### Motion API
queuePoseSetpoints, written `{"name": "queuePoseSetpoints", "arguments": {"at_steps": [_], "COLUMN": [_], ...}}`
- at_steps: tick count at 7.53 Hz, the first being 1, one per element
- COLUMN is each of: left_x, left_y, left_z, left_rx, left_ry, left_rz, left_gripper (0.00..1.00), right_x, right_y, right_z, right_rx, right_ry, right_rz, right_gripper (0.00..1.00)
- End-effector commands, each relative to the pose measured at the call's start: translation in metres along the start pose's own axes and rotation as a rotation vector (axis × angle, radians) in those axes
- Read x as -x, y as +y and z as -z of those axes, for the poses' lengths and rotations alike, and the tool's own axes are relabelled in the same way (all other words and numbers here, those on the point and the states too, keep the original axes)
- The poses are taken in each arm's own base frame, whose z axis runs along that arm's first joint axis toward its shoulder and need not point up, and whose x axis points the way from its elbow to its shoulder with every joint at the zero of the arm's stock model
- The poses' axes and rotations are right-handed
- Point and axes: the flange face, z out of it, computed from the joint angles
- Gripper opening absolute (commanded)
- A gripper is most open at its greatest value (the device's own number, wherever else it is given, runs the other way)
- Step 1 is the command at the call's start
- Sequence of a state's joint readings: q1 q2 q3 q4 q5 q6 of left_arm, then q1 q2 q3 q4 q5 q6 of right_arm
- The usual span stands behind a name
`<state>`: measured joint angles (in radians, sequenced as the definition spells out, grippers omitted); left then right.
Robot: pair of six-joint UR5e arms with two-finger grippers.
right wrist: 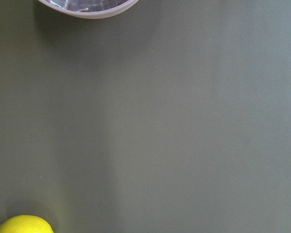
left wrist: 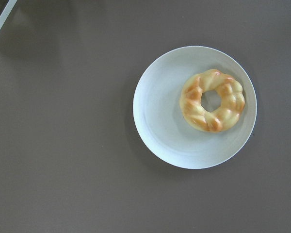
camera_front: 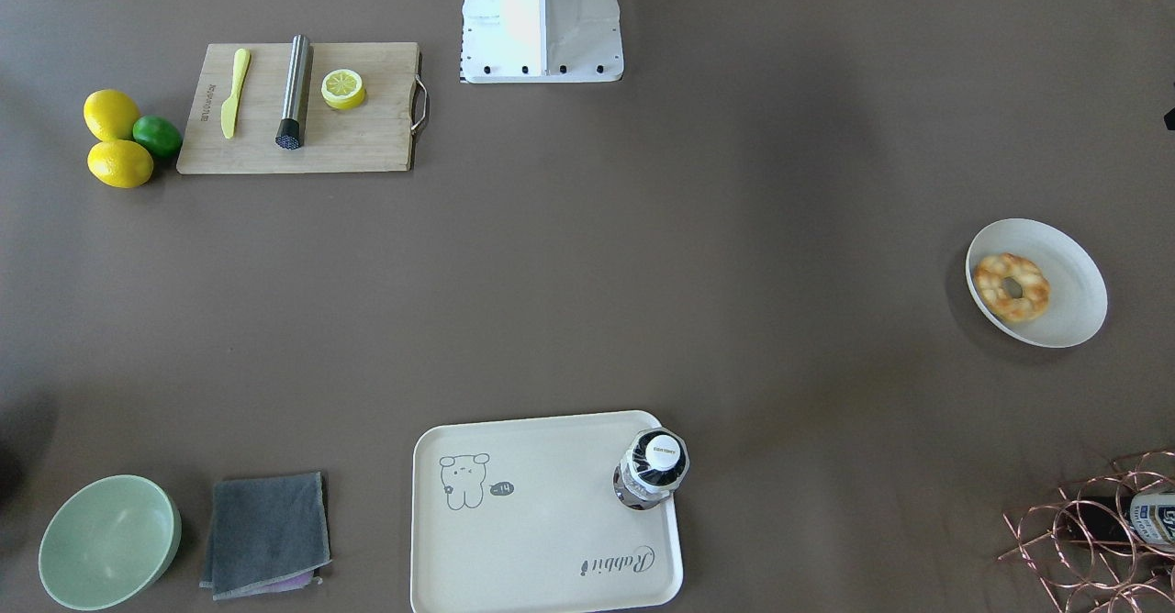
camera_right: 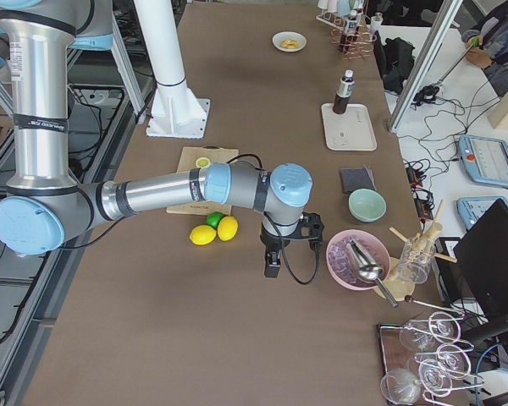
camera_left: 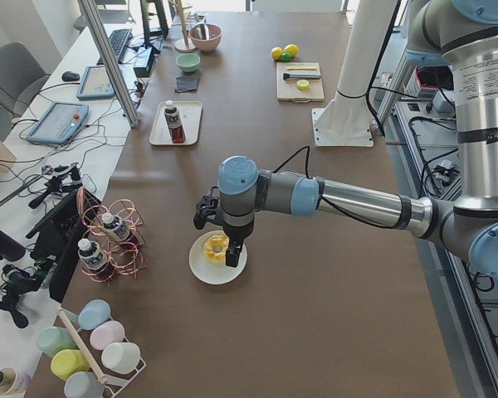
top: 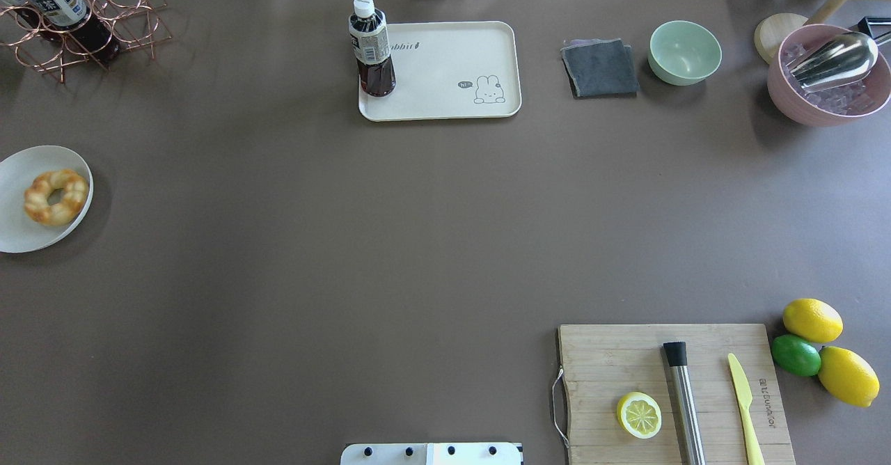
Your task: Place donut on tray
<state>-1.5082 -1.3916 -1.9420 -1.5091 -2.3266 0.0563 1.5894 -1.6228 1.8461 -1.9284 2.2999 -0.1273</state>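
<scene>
Your left gripper (camera_left: 231,249) hung high above the donut (left wrist: 212,100), which sat off-centre on the white plate (left wrist: 160,111), well apart from the tray (camera_front: 542,540). Jaws apart or together? You couldn't tell from here, nor for the right gripper. The risk: a careless drop-off could knock the bottle (camera_front: 652,471) standing on the tray.
</scene>
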Motion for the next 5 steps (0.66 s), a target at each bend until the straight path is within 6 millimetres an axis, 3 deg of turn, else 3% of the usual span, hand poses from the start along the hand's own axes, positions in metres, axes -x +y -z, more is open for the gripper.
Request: {"name": "queuePoseSetpoints", "arguments": {"at_steps": [1,5], "left_x": [-0.0006,-0.0047], "left_y": [-0.0009,-0.0025], "left_z": [0.0034,0.0069], "left_rx": [-0.016,-0.025], "left_ry": [-0.003,-0.003], "left_rz": [-0.008,-0.007], "left_gripper": [0.97,0.97], "right_x": [0.0011,0.0025], "right_y": [0.0024,0.0006], "right_z": [-0.0004,-0.0007], "right_rx": [-0.002,-0.004], "right_ry": [-0.01,-0.03], "right_rz": [0.001,0.001], "right_gripper": [1.0,1.0]}}
